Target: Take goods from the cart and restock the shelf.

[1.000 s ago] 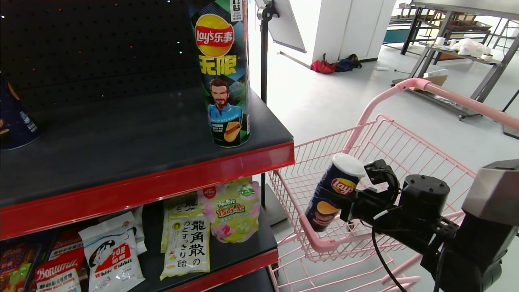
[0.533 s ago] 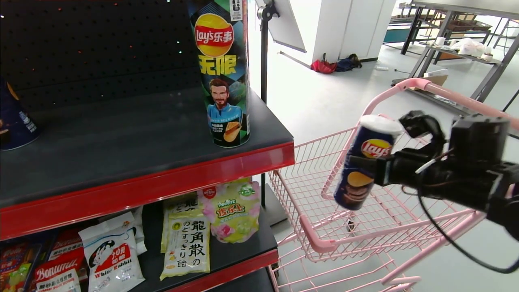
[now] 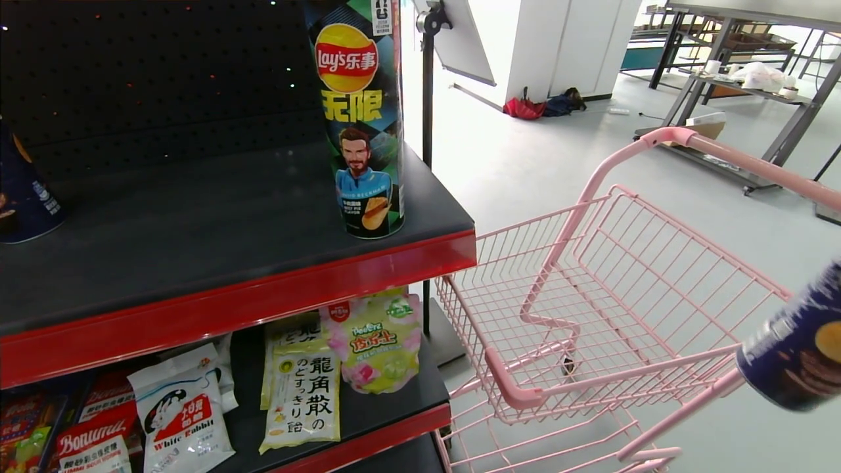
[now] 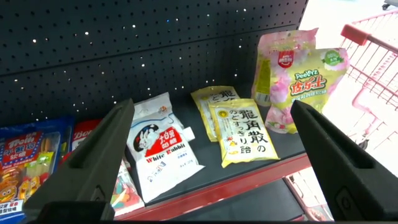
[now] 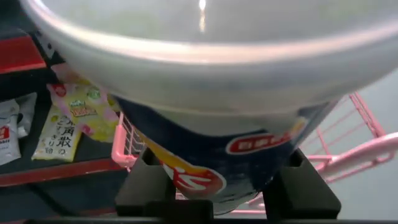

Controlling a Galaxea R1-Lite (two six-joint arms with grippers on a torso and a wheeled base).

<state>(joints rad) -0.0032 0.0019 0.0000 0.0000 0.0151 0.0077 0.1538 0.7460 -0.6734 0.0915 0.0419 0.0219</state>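
Note:
A dark blue chips can point(image 3: 795, 351) hangs at the right edge of the head view, beyond the pink cart point(image 3: 591, 295), with just its lower part showing. In the right wrist view the can point(image 5: 205, 143) and its white lid loom close, and my right gripper point(image 5: 221, 183) is shut on the can's body, one black finger point(image 5: 149, 186) on each side. My left gripper point(image 4: 211, 106) is open with nothing between its fingers, facing the lower shelf's snack bags. A tall chips can point(image 3: 360, 118) stands near the right front of the upper shelf point(image 3: 197, 230).
Another dark can point(image 3: 23, 190) sits at the upper shelf's left edge, with bare dark board between the two. Snack bags point(image 3: 302, 387) lie on the lower shelf. The cart's basket holds no goods. A stand pole point(image 3: 428, 85) rises behind the shelf's corner.
My right arm carried the blue can up out of the cart and off to the right; the arm has left the head view and just the can's lower part remains at the edge.

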